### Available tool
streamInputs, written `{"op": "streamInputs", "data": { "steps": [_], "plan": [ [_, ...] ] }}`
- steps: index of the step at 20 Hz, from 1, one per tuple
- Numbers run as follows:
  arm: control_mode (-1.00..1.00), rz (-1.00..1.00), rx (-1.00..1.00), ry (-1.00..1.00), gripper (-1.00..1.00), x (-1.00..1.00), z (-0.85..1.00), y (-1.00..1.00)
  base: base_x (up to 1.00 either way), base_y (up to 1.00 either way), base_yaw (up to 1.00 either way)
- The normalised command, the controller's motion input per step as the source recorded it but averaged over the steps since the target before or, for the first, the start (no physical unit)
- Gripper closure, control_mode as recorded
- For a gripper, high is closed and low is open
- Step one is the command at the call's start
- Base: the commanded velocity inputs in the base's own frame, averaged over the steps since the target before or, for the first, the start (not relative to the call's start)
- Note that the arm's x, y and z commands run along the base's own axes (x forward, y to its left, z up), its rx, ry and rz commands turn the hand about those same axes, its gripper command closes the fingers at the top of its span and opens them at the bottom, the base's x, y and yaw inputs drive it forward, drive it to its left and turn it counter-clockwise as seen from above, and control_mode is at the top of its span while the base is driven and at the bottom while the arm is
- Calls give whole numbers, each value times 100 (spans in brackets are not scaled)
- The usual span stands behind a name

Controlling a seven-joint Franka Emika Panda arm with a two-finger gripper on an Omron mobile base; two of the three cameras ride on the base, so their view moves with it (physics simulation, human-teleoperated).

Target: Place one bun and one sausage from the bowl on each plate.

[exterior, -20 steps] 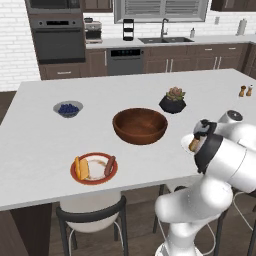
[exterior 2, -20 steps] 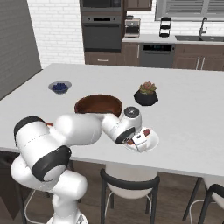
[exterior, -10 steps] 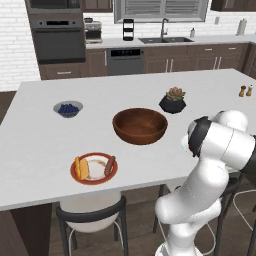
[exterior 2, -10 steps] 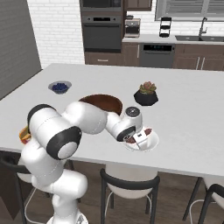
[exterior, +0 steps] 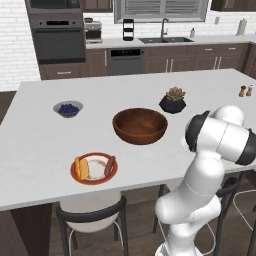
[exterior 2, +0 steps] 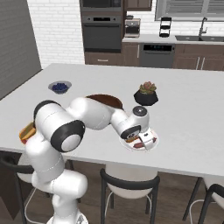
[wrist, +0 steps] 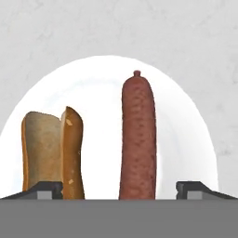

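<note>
With the reddish-brown sausage (wrist: 137, 139) now released beside the split tan bun (wrist: 52, 153) on the plain white plate (wrist: 97, 83), the wide-open gripper (wrist: 119, 189) completes both plates

Plain white plate (exterior 2: 151, 142): in the right base view it was largely covered by the gripper (exterior 2: 142, 141) and wrist; in the left base view the arm stood in front of it.
Same plate in the hand view: its near edge was cut off at the bottom.
Bun (wrist: 52, 153) and sausage (wrist: 137, 137): their near ends were cut off at the bottom of the hand view.
Bowl (exterior 2: 106, 101): in the right base view the forearm hid its near side and only part of its inside could be seen.
Red-rimmed plate (exterior 2: 27, 131): in the right base view the shoulder hid most of it.
Fingertips (wrist: 46, 188): only the very ends showed.
</note>
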Motion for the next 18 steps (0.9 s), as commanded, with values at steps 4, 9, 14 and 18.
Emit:
{"op": "streamInputs", "data": {
  "steps": [4, 9, 14, 18],
  "plan": [
    [-100, 6, 0, -1, -100, -2, 0, 19, 0, 0, 0],
    [-100, 10, 0, -14, -100, -83, 33, 35, 0, 0, 0],
    [-100, 6, -5, -5, -100, -100, 56, 70, 0, 0, 0],
    [-100, 0, -1, 11, -100, -100, 85, 33, 0, 0, 0]
  ]
}}
